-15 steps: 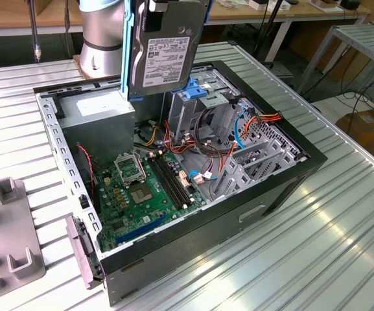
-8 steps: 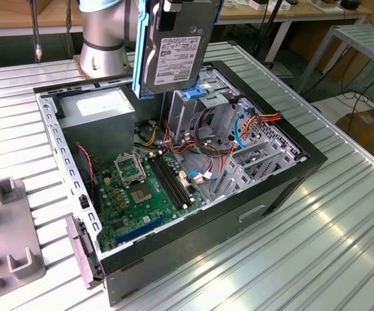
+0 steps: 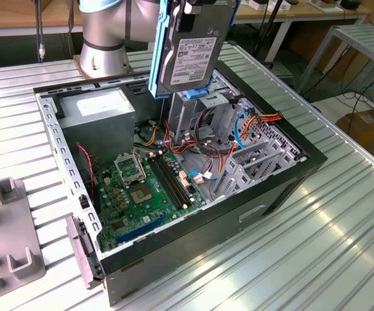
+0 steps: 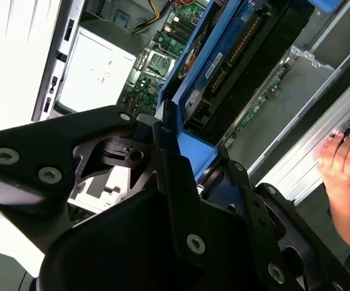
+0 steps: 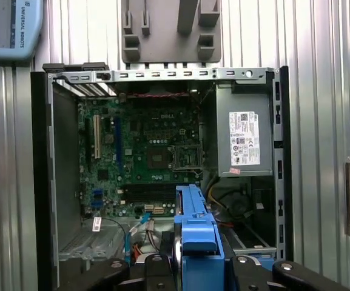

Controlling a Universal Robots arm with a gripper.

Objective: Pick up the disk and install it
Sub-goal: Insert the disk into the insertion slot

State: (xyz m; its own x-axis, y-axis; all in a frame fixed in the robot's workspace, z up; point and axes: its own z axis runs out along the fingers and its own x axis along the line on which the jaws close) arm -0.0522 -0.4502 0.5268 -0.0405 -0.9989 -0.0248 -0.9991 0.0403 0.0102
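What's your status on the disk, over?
Jaws shut on disk, held upright above open computer case. Not yet in drive cage. Person's hand beside case.

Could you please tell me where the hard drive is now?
In the exterior view, the silver-grey metal hard drive with blue rails hangs on edge at top centre, gripped by the claw, above the metal drive cage.

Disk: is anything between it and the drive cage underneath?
Nothing visible. The disk hangs upright just above the cage. The red and orange cables bunch beside the cage on the exterior view's right. The cage's mouth is hidden.
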